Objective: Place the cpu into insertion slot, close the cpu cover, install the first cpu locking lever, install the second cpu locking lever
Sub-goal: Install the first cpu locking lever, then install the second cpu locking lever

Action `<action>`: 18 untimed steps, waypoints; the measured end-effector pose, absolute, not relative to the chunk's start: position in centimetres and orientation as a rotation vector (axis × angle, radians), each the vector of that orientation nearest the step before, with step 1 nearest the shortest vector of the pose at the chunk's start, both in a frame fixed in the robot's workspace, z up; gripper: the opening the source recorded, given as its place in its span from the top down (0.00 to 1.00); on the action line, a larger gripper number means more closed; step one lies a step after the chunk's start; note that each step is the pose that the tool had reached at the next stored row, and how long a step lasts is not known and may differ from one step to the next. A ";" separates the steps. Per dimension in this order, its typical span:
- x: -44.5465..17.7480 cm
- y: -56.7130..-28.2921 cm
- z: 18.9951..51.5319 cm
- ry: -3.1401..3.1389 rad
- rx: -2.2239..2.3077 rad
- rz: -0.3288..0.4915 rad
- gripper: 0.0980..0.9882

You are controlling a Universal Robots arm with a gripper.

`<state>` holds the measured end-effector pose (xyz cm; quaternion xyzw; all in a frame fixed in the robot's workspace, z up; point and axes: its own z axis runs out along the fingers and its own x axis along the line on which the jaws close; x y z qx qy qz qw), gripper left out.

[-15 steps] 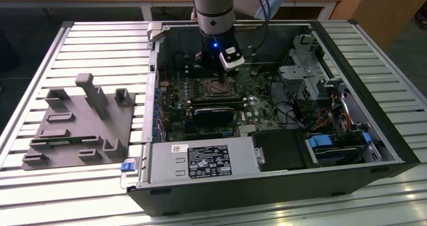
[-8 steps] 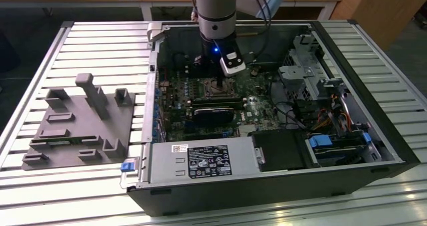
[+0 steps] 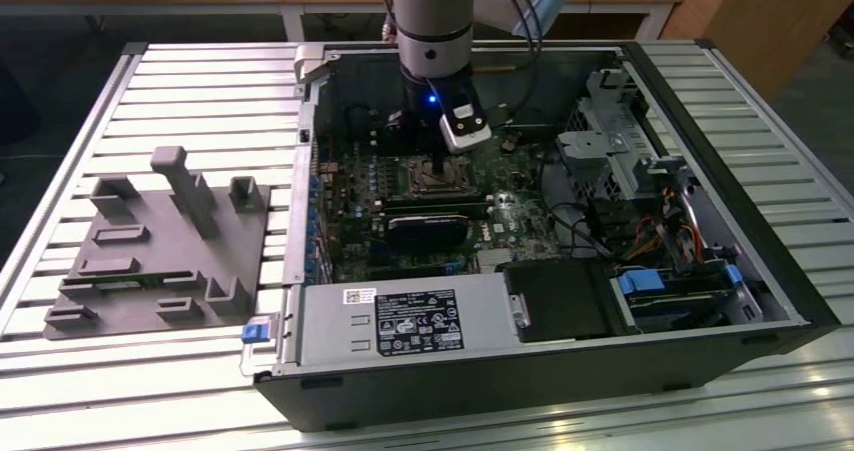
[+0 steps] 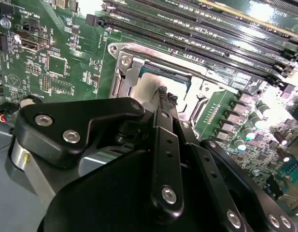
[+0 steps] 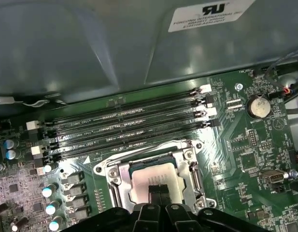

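The cpu lies flat in the insertion slot on the green motherboard, its silvery top showing through the window of the cpu cover, which lies down around it. In the second wrist view the cpu sits just beyond my black fingers. My gripper hangs directly over the cpu with its two fingertips pressed together, shut, at or just above the metal top. In the exterior view the gripper reaches down into the open computer case over the insertion slot. Whether the locking levers are latched cannot be told.
Long black memory slots run beside the socket. A black heatsink block lies on the board nearer the power supply. Drive cages and cables fill the exterior view's right. A grey fixture plate sits on the table outside the case.
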<state>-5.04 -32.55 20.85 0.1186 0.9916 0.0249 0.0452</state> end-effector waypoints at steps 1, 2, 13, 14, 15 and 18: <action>-5.0 -32.5 21.0 3.029 0.362 0.076 0.99; -5.0 -32.5 21.1 3.029 0.362 0.077 0.99; -5.0 -32.5 23.5 3.029 0.362 0.077 0.99; -5.0 -32.5 23.6 3.029 0.362 0.077 0.99; -5.0 -32.5 23.6 3.029 0.362 0.077 0.99; -5.0 -32.5 23.6 3.029 0.362 0.077 0.99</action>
